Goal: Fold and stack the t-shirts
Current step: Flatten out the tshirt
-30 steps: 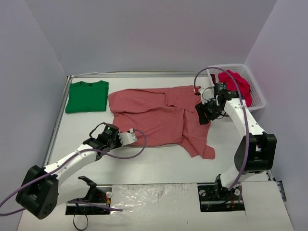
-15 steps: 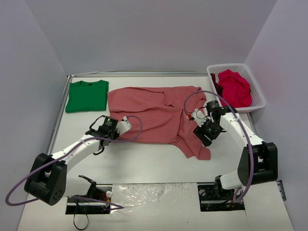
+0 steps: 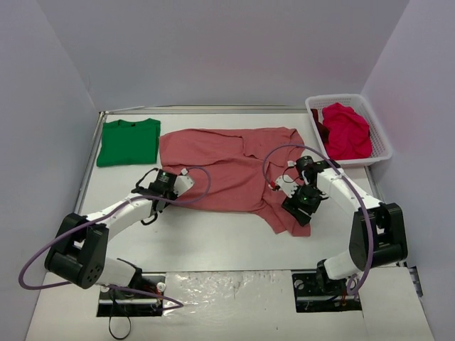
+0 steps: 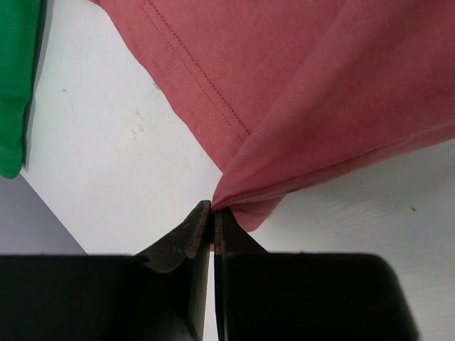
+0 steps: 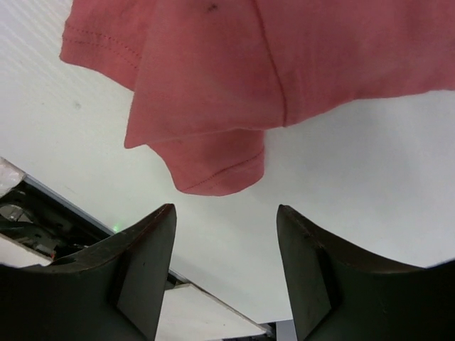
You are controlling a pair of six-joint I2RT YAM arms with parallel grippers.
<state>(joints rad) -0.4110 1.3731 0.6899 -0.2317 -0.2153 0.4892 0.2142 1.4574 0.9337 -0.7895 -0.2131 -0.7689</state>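
Your pink shirt (image 3: 220, 170) lies mid-counter (image 3: 213, 234), its right side bunched and hiding the layers under it. The green shirt (image 3: 128, 142) is folded far left. Crimson shirts (image 3: 348, 131) are heaped in the basket (image 3: 384, 145), count unclear. Your left end effector (image 4: 212, 206) is clenched on the pink shirt's corner. Your right end effector (image 5: 226, 209) is released, near the sleeve.

Pink tee (image 3: 220, 170) central, green tee (image 3: 129, 141) folded — far-left
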